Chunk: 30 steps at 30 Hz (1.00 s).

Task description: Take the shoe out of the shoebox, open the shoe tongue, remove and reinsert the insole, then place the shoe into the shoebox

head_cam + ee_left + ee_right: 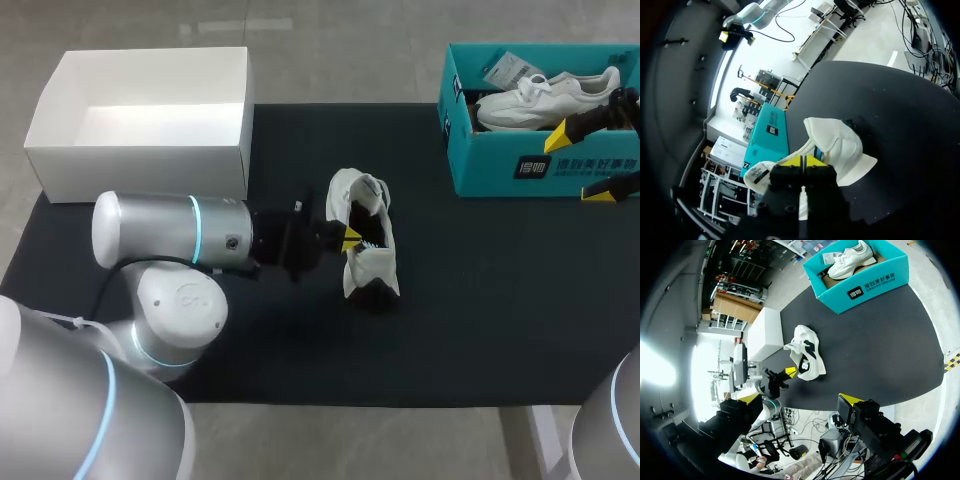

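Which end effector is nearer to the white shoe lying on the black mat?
Left. The left end effector is at the white shoe, touching its opening; the right end effector is far off beside the teal shoebox.

A white box (140, 165), open on top and seemingly empty, sits on the black tabletop (480, 300), well behind the left hand (350, 240), off to one side.
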Each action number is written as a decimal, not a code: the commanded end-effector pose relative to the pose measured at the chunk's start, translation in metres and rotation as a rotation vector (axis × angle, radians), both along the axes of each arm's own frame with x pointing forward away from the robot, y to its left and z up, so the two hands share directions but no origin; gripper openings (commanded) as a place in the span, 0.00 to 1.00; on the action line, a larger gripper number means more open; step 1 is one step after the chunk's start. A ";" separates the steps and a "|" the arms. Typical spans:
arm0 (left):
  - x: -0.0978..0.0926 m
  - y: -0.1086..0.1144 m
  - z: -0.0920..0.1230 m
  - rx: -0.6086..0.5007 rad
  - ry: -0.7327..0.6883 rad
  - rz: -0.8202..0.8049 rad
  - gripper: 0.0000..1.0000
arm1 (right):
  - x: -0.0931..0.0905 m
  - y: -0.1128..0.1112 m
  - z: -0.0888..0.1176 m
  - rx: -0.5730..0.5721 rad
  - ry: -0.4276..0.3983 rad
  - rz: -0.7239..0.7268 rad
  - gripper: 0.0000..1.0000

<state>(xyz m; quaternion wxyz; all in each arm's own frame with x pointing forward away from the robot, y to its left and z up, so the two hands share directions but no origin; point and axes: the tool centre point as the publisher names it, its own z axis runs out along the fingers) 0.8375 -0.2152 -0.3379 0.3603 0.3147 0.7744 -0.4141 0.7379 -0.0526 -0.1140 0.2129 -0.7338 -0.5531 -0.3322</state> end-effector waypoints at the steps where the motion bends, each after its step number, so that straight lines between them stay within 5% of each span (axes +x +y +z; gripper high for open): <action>1: 0.001 -0.003 -0.003 0.005 0.005 -0.002 0.00 | 0.002 0.001 0.000 -0.002 0.003 0.000 1.00; 14: 0.001 0.008 0.007 0.099 -0.017 -0.056 0.00 | 0.002 0.001 0.000 -0.002 0.003 0.000 1.00; 30: 0.002 0.005 -0.009 0.170 0.009 -0.101 0.00 | 0.002 0.001 0.000 -0.002 0.003 0.000 1.00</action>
